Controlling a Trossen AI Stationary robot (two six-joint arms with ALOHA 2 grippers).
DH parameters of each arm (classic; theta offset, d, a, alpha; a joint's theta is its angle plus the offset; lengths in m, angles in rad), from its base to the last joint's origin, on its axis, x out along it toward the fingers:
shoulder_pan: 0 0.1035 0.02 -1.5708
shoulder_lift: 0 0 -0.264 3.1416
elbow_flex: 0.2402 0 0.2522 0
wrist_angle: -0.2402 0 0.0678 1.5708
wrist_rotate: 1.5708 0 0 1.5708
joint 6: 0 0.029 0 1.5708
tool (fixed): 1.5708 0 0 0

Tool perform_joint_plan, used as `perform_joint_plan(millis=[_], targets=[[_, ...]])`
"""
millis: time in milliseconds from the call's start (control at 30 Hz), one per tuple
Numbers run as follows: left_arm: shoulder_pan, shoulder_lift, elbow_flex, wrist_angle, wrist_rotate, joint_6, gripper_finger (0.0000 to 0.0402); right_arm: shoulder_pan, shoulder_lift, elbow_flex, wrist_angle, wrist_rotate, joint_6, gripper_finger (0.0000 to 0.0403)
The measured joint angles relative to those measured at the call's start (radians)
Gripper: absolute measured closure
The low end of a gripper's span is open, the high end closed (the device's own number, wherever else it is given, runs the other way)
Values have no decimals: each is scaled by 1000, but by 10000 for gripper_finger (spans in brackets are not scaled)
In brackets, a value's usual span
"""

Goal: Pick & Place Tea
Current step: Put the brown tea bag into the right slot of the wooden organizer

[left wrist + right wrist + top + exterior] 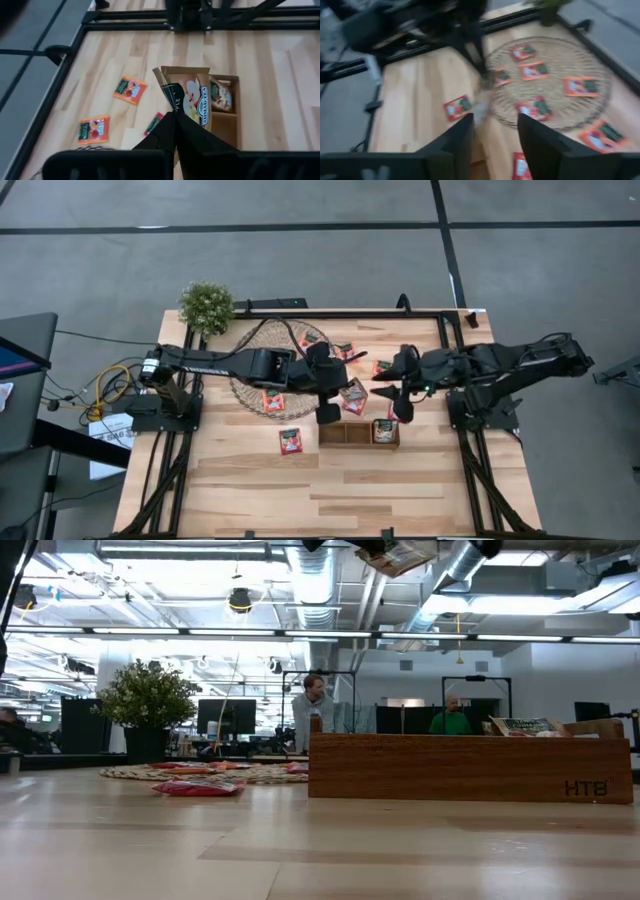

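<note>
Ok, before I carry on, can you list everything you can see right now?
red sachets: at least seven, red, on the mat and on the table around it
held sachet: one, pale, above the tray
sachet in tray: one, pale, end compartment
woven mat: one, tan, table middle
wooden tray: one, brown, beside the mat
plant: one, green, table's far corner
table: one, light wood
people: at least two, in the room behind
left gripper: dark, shut on the held sachet
right gripper: dark, open, facing the held sachet
</note>
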Motion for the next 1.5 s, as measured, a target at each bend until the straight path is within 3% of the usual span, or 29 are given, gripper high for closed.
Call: perform_joint_plan(millis=[300, 600, 767, 967, 1500], targets=[[0, 0, 0, 19, -19, 30, 401, -6, 75, 0, 55, -19, -40, 186], [-11, 0, 0, 1, 1, 32, 401, -53, 107, 10, 84, -15, -59, 184], [-17, 0, 0, 4, 8, 52, 401, -87, 107, 21, 98, -81, -66, 184], [-16, 0, 0, 4, 6, 53, 401, -106, 107, 21, 136, -146, -65, 196], [-16, 0, 0, 21, 6, 56, 401, -111, 107, 21, 132, -146, -57, 282]])
